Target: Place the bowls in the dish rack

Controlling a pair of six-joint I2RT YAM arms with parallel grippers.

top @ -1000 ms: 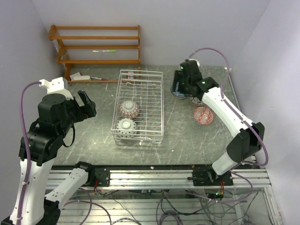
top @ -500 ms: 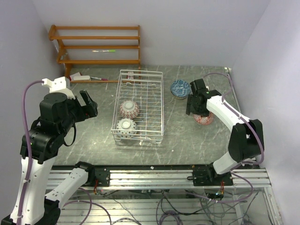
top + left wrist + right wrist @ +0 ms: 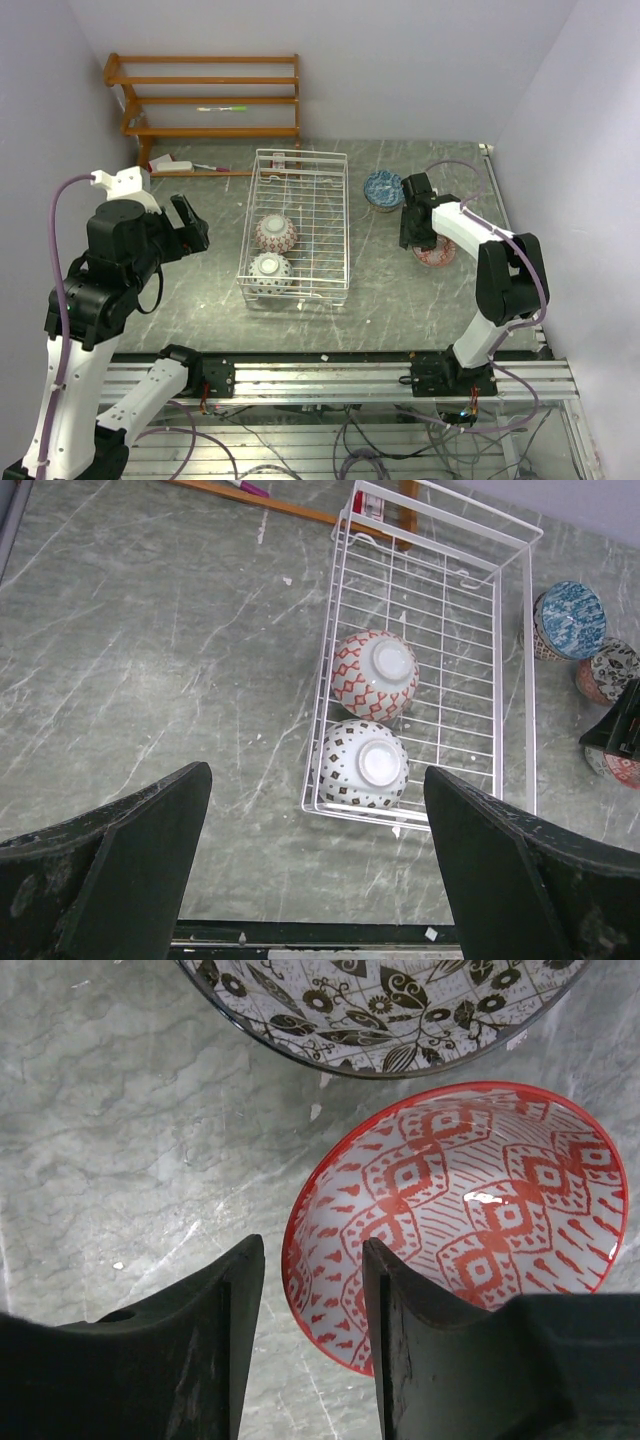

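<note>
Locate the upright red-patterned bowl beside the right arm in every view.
Top external: red bowl sits right of the dish rack, partly under the right hand.
Left wrist: only a sliver shows at the lower right edge, below the hand.
Right wrist: it fills the centre-right, its rim between the fingers.
Shared landmark: the right hand at the bowl's rim.

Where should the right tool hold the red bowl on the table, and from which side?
I would take the rim of the red bowl from above, one finger inside and one outside. It sits upright, mouth up, with a thin wall. Choose the rim part away from the grey-white bowl, where the right tool is open.
</note>
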